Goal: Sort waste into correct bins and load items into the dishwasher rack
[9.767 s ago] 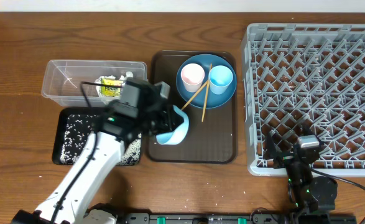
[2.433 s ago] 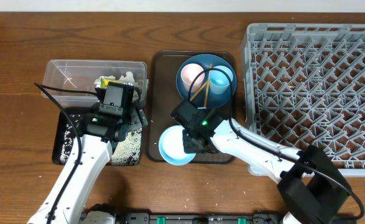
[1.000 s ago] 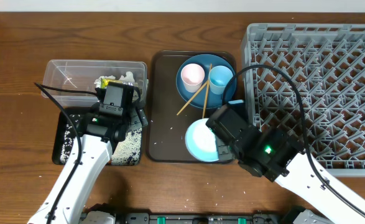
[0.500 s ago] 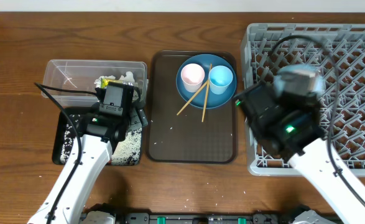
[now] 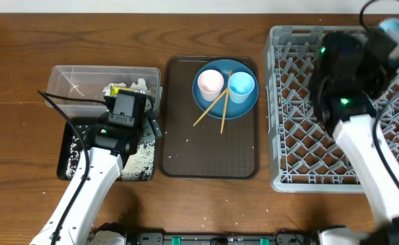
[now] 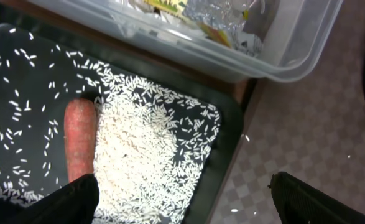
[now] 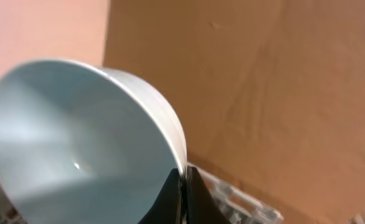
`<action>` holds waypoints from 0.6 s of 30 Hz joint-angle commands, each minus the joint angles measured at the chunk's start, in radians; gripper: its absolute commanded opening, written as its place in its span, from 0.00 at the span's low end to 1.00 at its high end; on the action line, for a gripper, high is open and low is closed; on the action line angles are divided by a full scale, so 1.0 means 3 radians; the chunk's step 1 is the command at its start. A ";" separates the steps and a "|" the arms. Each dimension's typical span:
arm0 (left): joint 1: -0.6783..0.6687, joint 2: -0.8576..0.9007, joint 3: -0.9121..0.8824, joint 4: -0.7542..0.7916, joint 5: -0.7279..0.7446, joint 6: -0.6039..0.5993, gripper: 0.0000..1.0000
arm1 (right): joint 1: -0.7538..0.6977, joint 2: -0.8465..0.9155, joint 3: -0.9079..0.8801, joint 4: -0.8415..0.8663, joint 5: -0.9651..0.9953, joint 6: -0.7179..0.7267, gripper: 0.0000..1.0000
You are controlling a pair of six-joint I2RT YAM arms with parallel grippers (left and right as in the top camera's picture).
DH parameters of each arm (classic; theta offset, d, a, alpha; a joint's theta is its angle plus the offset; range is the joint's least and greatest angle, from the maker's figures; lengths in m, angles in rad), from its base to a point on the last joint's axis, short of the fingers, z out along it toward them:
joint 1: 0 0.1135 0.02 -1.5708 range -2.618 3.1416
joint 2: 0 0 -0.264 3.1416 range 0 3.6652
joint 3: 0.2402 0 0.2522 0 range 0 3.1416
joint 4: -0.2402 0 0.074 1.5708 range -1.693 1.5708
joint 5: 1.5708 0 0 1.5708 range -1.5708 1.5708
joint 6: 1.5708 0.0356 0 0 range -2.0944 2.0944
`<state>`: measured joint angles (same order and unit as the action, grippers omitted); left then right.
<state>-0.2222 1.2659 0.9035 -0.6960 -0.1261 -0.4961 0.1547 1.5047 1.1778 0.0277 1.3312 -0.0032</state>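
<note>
light blue bowl (image 7: 76,143) rim pinched between right fingers (image 7: 198,199), above rack (image 5: 291,102).

brown wood-grain table (image 5: 22,170), pale strip (image 5: 117,5) along its far edge

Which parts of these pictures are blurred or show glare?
Overhead: the right arm above the grey pegged plastic rack is blurred, the rest sharp. Left wrist: loose white rice grains are crisp; the clear plastic tub shows glare. Right wrist: the round light blue bowl in the right end effector looks soft.
</note>
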 commanded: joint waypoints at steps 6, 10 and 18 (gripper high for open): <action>0.0020 -0.0042 -0.0010 0.0005 -0.0014 0.0039 0.91 | -0.0165 0.0853 0.0014 0.1513 -0.0720 -0.2656 0.01; 0.0020 -0.0042 -0.0010 0.0006 -0.0014 0.0039 0.91 | -0.0179 0.1274 0.0014 0.1920 -0.0813 -0.3315 0.01; 0.0020 -0.0042 -0.0010 0.0009 -0.0013 0.0038 0.90 | -0.0144 0.1868 0.0014 0.2125 -0.0848 -0.3826 0.01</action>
<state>-0.2222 1.2659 0.9035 -0.6922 -0.1265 -0.4965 0.1127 2.0338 1.1770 0.6758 1.0817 -1.0504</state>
